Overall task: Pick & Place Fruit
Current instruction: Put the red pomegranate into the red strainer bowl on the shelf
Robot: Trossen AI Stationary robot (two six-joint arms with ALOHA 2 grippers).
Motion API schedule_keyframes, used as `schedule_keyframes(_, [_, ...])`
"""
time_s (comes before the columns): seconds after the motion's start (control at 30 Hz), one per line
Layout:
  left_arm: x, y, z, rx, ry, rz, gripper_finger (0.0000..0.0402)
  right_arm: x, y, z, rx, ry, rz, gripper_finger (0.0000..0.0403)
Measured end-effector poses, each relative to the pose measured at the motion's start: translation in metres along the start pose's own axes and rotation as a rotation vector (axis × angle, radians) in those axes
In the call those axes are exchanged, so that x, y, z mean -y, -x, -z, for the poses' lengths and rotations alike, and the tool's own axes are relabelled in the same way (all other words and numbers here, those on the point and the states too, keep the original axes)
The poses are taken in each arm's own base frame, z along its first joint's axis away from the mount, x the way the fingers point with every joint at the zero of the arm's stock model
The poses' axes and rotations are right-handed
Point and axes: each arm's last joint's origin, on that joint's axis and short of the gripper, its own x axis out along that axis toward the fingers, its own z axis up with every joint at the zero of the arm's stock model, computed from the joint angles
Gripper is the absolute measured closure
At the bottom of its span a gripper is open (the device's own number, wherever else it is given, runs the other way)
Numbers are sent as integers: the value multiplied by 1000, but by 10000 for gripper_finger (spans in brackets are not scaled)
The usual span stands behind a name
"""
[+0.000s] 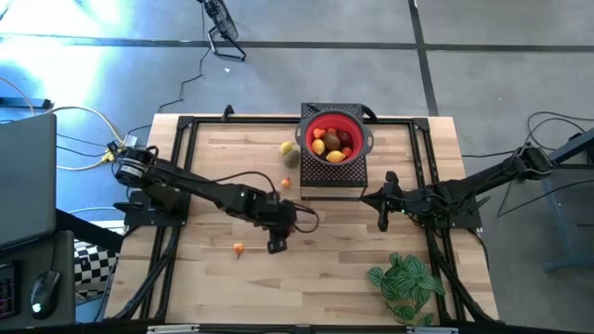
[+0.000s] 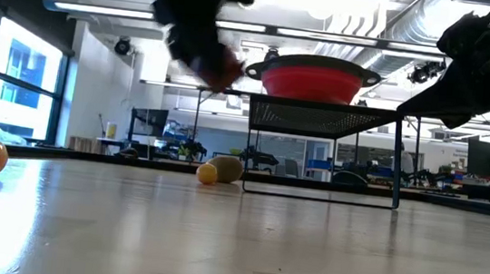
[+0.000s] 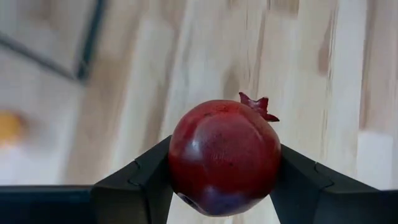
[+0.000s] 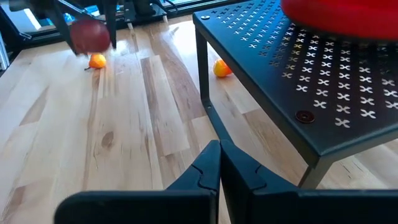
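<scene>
Left arm: we are seeing it reaching from the table's left edge toward the middle of the wooden table (image 1: 353, 269).
Left gripper (image 3: 221, 186): its two dark fingers (image 3: 134, 183) are clamping a dark red pomegranate-like fruit (image 3: 224, 155) between them, held above the boards; from the low view it is hanging clear of the tabletop.
Small orange fruit (image 1: 238, 248): lying on the table just left of the left gripper, apart from it.
Orange fruit (image 1: 286, 183): we are finding it on the table just left of the black perforated stand (image 4: 311, 81), near the yellow fruit (image 1: 287, 147) and a brownish-green one (image 2: 227, 168) farther back.
Red bowl (image 1: 336, 139): sitting on top of the stand, holding several yellow, orange and red fruits.
Right gripper (image 4: 219, 163): its fingers are pressed together on nothing, hovering just right of the stand's front corner.
Right arm: we are seeing it stretching in from the table's right edge.
Green leafy plant (image 1: 406, 285): lying near the table's front right.
</scene>
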Motion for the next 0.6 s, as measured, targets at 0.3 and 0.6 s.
schedule_keyframes(0.3, [-9,45,-61,271,-51,-150,198,0,0,0,0,10,0,401])
schedule_keyframes(0.6, [-44,75,-104,487,-15,-231,198,0,0,0,0,10,0,401])
